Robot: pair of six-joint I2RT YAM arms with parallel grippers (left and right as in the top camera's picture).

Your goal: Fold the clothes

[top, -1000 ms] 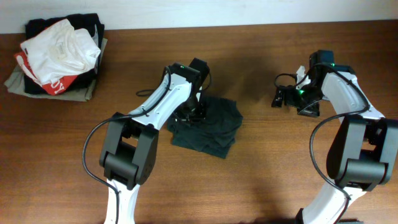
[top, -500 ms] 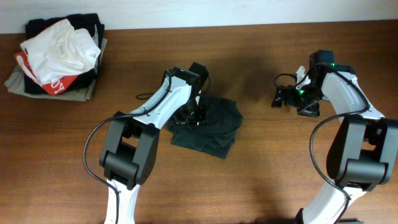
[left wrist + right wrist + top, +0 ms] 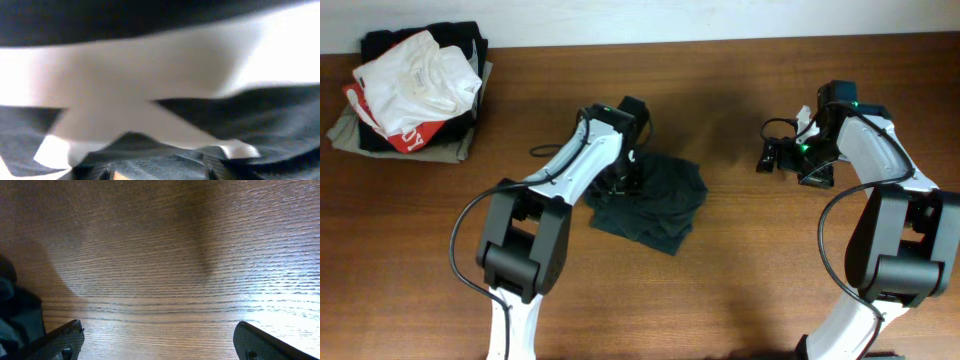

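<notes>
The clothes are a dark teal-grey T-shirt [image 3: 665, 205] lying folded into a small bundle at the middle of the wooden table. My left gripper [image 3: 624, 181] is down on the bundle's upper left part. In the left wrist view its fingers [image 3: 102, 172] stand apart with dark fabric [image 3: 270, 115] lying loose between and under them; the view is blurred. My right gripper [image 3: 767, 157] hovers at the right of the table, away from the shirt. Its fingers [image 3: 60, 339] are spread wide over bare wood, nothing between them.
A pile of other garments sits at the back left corner: a white one [image 3: 420, 75] on top, a red one with white lettering [image 3: 405, 135] below, on dark and olive folded pieces [image 3: 455, 40]. The table's far edge meets a pale wall.
The left gripper's jaws have parted over the fabric they were pinching. The left arm and the shirt bundle have shifted slightly to the left. The right arm has not moved.
</notes>
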